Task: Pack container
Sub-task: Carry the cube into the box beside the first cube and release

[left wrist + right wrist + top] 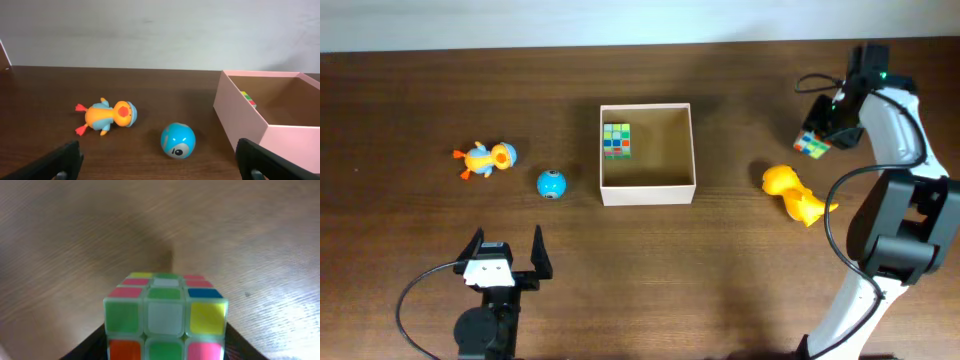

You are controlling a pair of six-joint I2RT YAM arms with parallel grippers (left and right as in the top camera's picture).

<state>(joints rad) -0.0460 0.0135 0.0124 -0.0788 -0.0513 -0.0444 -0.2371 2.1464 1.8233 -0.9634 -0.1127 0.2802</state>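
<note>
The container [647, 188] is a square white-walled box with a tan inside at the table's middle; its pinkish wall shows in the left wrist view [240, 117]. A colour cube [617, 140] lies inside at the left [248, 98]. My right gripper [817, 139] at the far right is shut on a second colour cube [810, 145], which fills the right wrist view [165, 317] above the table. My left gripper [506, 255] is open and empty near the front edge, in front of a blue ball [551, 184] [178, 140] and an orange-and-blue duck toy [485, 158] [106, 116].
A yellow toy [795, 193] lies on the table right of the container, under the right arm. A light wall runs along the table's far edge.
</note>
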